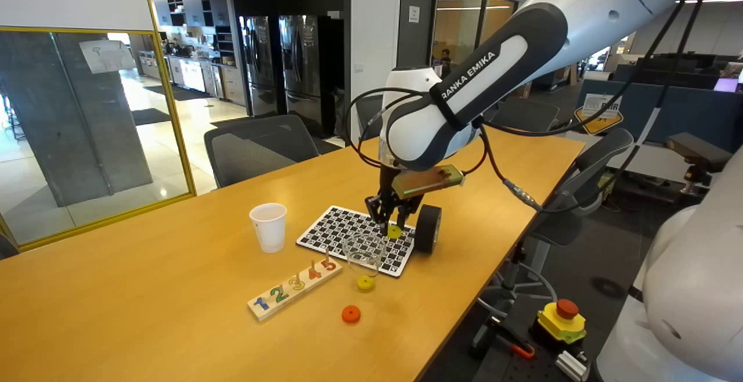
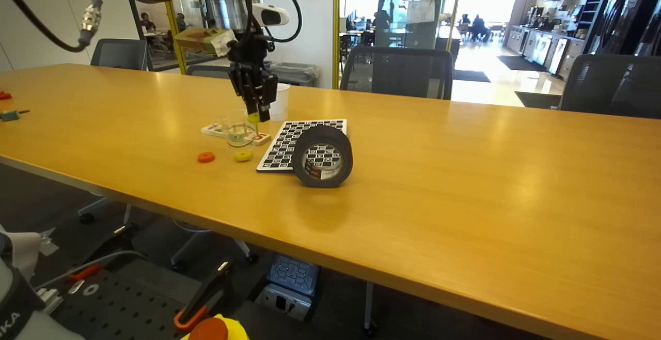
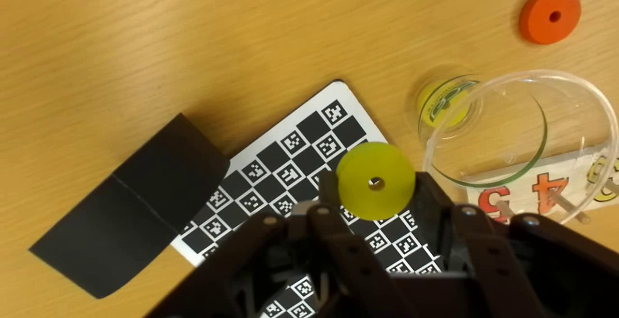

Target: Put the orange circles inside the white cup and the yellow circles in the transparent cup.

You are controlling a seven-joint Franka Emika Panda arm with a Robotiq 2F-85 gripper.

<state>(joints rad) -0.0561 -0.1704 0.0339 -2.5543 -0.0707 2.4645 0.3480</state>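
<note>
Carry stage: the gripper [image 3: 376, 185] is closed on a yellow disc [image 1: 395, 231], pinched by opposite edges, its holed face turned toward the wrist view; the disc hangs above the checkered board [image 1: 336, 225], just beside the clear cup [image 3: 546, 73] but outside its rim as the wrist view has it; a second yellow disc [image 1: 365, 283] shows through the clear wall at the base, and is judged to lie inside; the orange disc [image 2: 206, 157] rests on the table [image 2: 465, 185] near the clear cup and well apart from the white cup [image 1: 270, 228], which stands upright beyond the numbered strip [image 1: 288, 290], its floor hidden.

Step in hand, by inference: delivery of the held disc to the clear cup; the next move calls for a short sideways shift, rightward in the wrist view, until the disc lies wholly over the mouth; then release, preferably low, so that the piece drops without a bounce; whether the present height clears the rim cannot be told, and a brush against the wall could tip or slide so thin a cup; the orange disc, destined for the white cup, is unplaced and calls for a separate pick afterwards.
</note>
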